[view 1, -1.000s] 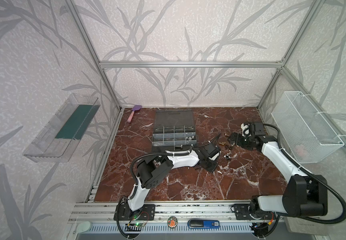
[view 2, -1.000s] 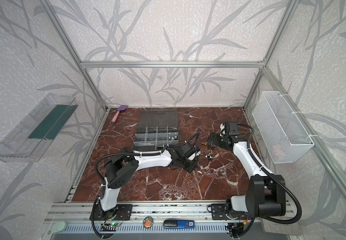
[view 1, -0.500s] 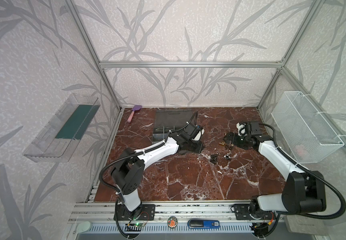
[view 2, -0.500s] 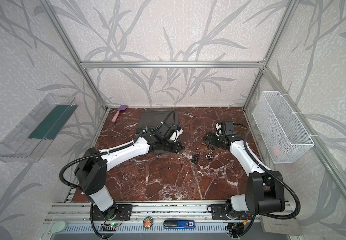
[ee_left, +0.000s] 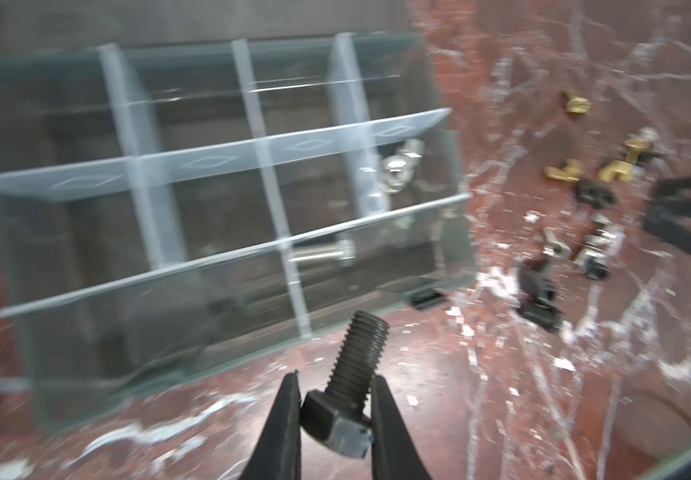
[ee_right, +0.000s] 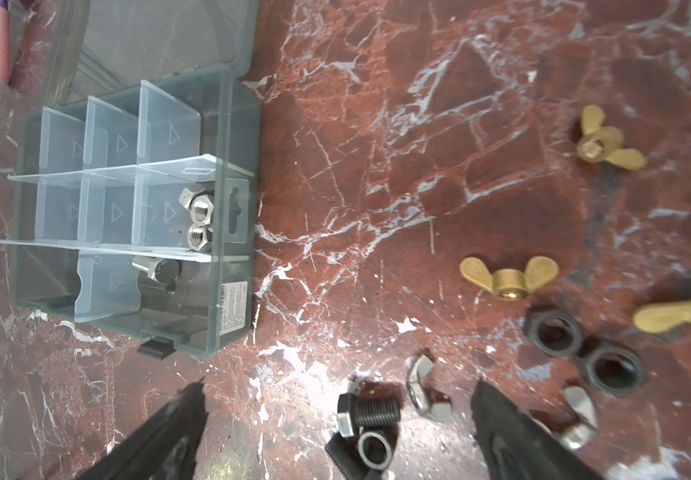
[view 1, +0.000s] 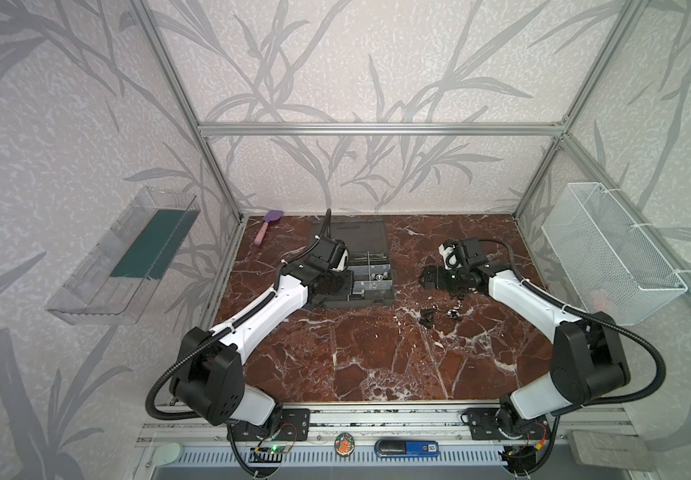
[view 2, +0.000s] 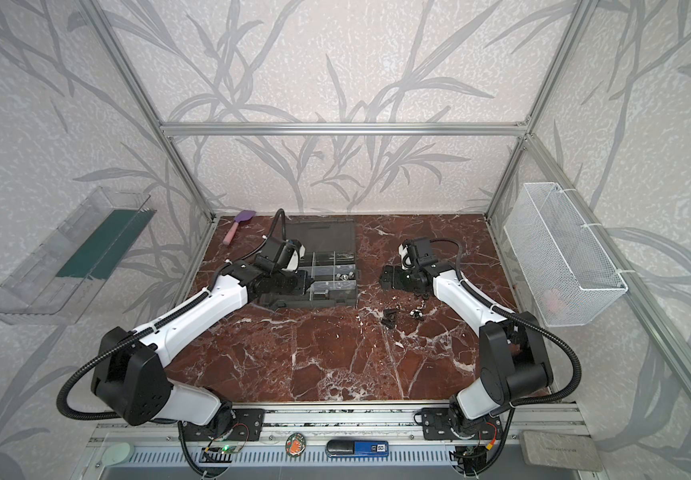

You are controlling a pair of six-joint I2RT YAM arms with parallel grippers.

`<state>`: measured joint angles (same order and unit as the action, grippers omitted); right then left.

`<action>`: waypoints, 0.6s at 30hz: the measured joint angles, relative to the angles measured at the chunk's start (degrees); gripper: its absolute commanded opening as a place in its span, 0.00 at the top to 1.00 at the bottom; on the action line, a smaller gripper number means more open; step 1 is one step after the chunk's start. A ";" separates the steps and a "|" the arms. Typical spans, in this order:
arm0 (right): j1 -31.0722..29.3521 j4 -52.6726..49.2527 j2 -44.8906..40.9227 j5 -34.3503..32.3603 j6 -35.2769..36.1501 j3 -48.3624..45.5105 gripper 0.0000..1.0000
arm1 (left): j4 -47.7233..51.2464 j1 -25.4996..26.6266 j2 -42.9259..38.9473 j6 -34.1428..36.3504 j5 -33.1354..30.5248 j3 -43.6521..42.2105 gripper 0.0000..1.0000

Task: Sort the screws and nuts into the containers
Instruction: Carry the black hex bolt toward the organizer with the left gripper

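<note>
My left gripper [ee_left: 335, 382] is shut on the hex head of a black screw [ee_left: 358, 357], whose thread points forward. It hovers by the front of the dark grey organizer case [ee_left: 456, 266], over its left front in both top views [view 1: 331, 286] [view 2: 290, 284]. One of the containers holds silver hex nuts [ee_right: 200, 220]; another holds a silver bolt [ee_right: 157, 268]. My right gripper [ee_right: 339, 386] is open just above loose black screws [ee_right: 371, 411], a silver wing nut [ee_right: 422, 392], black nuts [ee_right: 553, 332] and brass wing nuts [ee_right: 510, 280] lying on the marble.
The case lid [view 1: 350, 232] lies open behind the compartments. A purple spatula [view 1: 269, 226] rests at the back left. A white wire basket [view 1: 609, 253] hangs on the right wall and a clear tray [view 1: 128, 257] on the left wall.
My left arm has swung left from the loose pile to the case, carrying the black screw. My right gripper has stayed open and edged a little to the left.
</note>
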<state>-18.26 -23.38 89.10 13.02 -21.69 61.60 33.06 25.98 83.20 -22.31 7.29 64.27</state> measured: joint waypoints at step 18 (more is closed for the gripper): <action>-8.70 5.22 -1.40 1.38 3.69 0.74 0.01 | 4.94 -8.11 8.74 -0.37 -1.75 -1.09 0.84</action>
<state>-26.96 -18.15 87.70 14.39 -18.00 62.35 38.00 17.87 91.94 -22.68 5.54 63.18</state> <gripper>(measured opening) 0.992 0.195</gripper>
